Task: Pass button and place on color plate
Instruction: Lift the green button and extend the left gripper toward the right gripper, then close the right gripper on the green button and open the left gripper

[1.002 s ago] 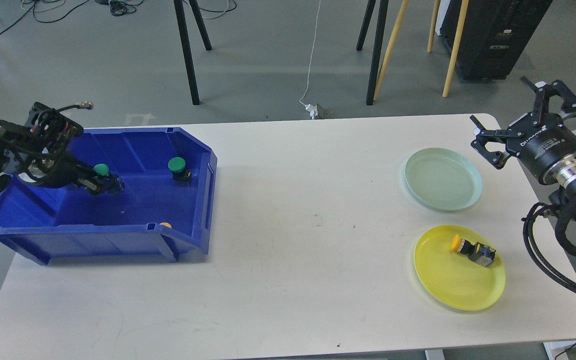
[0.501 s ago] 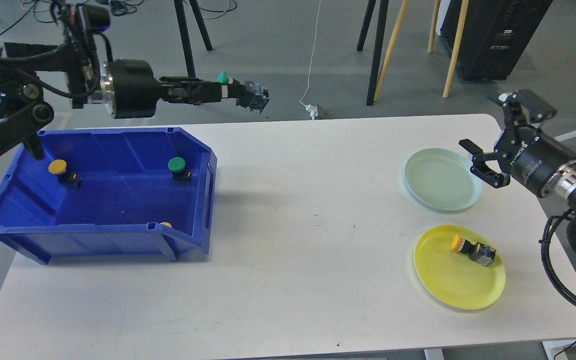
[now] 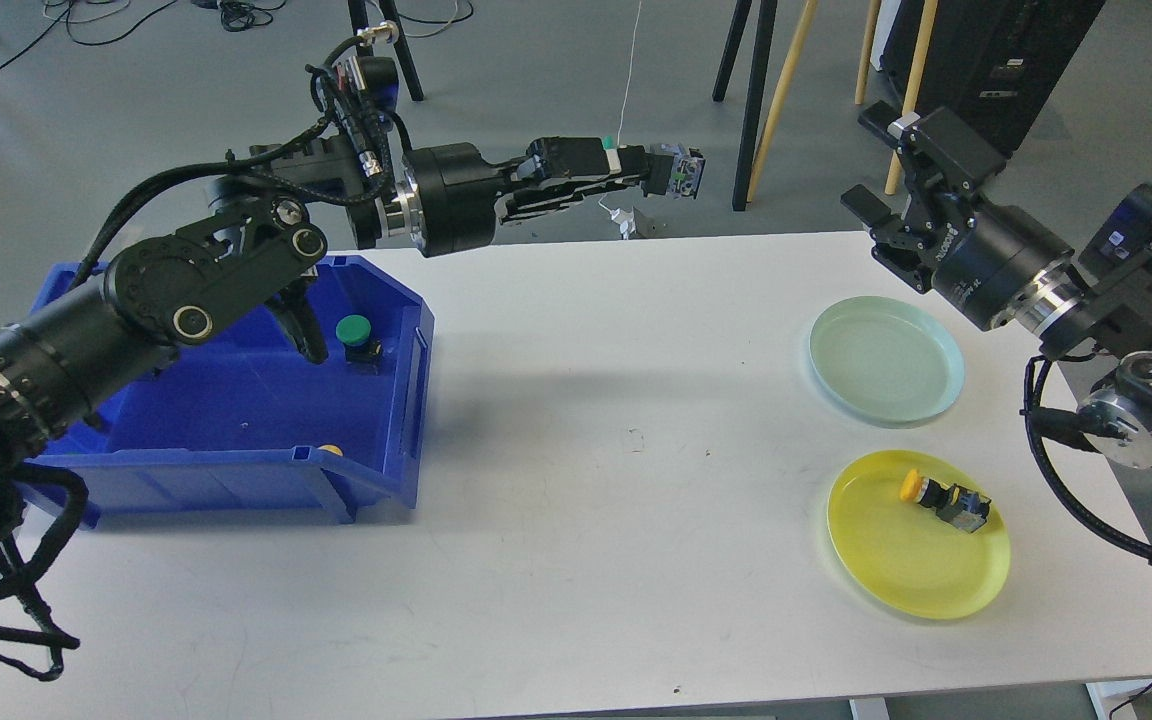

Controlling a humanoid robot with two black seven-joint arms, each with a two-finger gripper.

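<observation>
The left tool [image 3: 636, 168] is clamped on the green button [image 3: 674, 170], high over the tabletop's [image 3: 576, 480] far edge, so the right tool [image 3: 886, 195], fingers spread, should meet it squarely and close before the left one lets go.

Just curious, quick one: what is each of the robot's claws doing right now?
Left gripper: closed on a green button, held in the air.
Right gripper: empty and open.
</observation>
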